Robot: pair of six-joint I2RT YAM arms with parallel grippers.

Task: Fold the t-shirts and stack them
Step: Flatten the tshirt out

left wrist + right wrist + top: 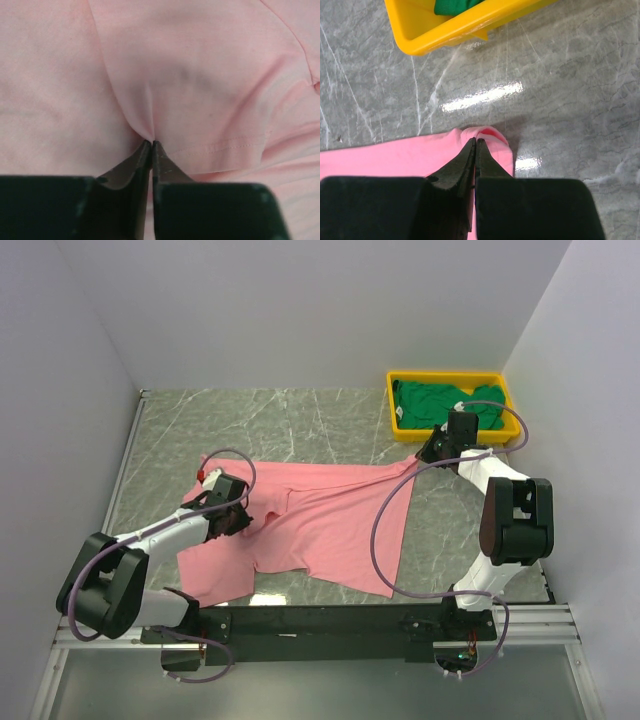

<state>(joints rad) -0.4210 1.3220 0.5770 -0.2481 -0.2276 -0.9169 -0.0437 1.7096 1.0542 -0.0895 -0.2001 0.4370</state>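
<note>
pink t-shirt (pixel 330 520): soft matt cloth | tray (pixel 445 376): glossy yellow plastic | table (pixel 250 420): polished grey marble-look

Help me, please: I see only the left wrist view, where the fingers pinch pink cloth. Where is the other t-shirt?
Observer: The dark green cloth t-shirt lies bunched inside the yellow rectangular plastic tray, at the far right of the grey marbled table.
Operator: And the other arm?
Observer: The right gripper is shut on a corner of the plain pink cloth t-shirt, near that tray.
Operator: Is it folded?
Observer: No, it lies spread open across the table.
</note>
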